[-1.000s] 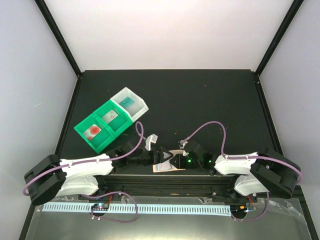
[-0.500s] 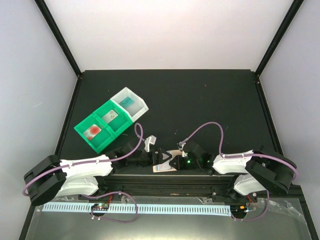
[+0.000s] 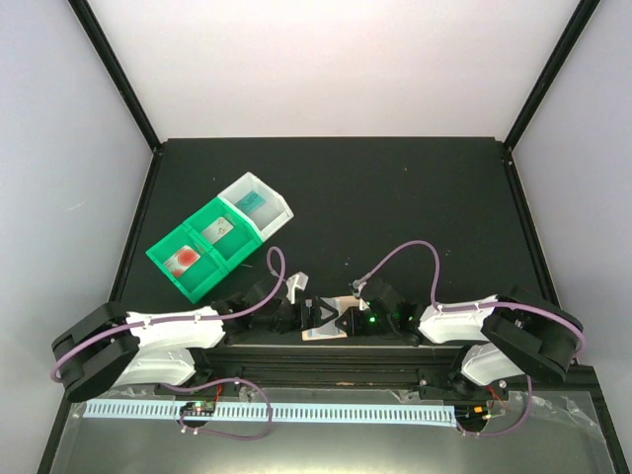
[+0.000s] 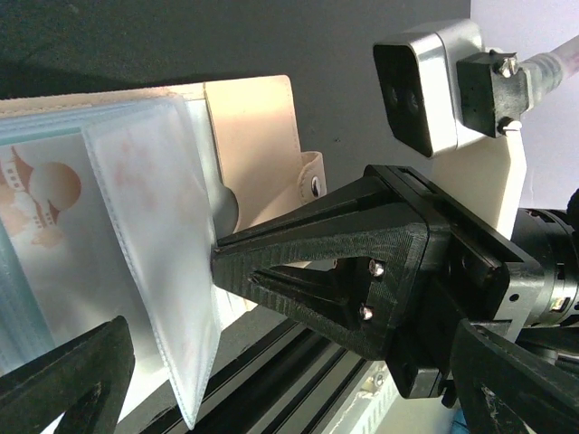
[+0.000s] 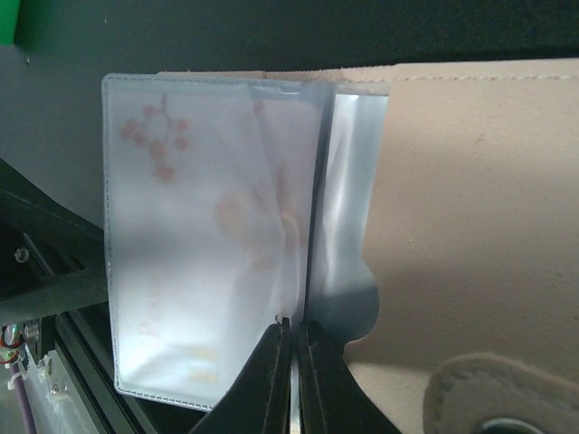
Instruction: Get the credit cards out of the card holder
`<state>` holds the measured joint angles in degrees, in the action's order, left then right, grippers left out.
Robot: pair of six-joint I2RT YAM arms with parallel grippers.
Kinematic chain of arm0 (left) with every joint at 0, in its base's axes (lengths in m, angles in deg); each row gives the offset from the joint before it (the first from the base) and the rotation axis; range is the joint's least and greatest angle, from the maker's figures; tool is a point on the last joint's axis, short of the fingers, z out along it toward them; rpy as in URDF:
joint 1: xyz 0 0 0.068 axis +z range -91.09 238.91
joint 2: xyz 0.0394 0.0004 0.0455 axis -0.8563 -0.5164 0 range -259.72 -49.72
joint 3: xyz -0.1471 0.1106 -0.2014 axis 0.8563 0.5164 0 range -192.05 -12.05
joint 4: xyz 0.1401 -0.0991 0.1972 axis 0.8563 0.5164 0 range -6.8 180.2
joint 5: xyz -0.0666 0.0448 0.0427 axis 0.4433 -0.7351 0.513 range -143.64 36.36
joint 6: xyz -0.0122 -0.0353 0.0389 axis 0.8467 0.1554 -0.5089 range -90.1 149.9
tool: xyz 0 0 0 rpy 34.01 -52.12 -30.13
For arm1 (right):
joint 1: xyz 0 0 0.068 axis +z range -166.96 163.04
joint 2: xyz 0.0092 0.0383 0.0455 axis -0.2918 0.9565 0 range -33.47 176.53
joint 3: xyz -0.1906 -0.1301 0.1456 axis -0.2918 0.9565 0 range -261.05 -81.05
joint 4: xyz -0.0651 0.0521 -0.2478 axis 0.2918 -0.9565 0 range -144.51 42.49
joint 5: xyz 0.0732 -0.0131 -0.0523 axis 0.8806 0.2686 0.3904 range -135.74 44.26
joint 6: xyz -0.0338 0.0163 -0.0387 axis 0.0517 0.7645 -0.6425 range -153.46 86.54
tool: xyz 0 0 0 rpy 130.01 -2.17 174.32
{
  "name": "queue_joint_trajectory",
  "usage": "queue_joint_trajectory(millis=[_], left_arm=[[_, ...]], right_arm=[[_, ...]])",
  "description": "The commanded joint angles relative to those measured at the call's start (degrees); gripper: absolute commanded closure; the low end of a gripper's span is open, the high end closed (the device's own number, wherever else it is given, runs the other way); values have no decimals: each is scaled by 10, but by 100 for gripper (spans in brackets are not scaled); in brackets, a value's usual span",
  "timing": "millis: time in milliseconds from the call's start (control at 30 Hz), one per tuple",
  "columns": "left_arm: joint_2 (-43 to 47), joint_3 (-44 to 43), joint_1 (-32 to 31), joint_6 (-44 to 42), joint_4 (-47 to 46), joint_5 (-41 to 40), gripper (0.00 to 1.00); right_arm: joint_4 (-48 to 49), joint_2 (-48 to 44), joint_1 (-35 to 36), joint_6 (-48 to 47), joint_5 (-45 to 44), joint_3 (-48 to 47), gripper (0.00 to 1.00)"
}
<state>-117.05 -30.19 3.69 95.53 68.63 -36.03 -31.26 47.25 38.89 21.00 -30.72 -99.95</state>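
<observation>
I see open counter beyond the card holder, though bins crowd the far left and the right fingers block its middle.

At the near edge of the black table, the left end effector and right end effector meet over the card holder. Farther left, green bins hold a red-blotched card and a pale card. The adjoining white bin holds a teal card.
</observation>
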Motion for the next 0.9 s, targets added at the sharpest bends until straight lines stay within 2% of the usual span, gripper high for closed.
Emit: queue_joint_trajectory(millis=[0, 367, 667, 867], left_arm=[[-10, -6, -1, -8, -33, 13, 2], [-51, -29, -2, -10, -80, 55, 4], [-75, -59, -4, 6, -108, 81, 5], [-117, -74, -10, 16, -151, 100, 5]], right_arm=[[-28, 18, 3, -2, -22, 13, 96], [1, -9, 4, -3, -23, 22, 95], [-27, -86, 4, -5, -105, 39, 90], [-84, -181, 3, 5, -166, 59, 88]])
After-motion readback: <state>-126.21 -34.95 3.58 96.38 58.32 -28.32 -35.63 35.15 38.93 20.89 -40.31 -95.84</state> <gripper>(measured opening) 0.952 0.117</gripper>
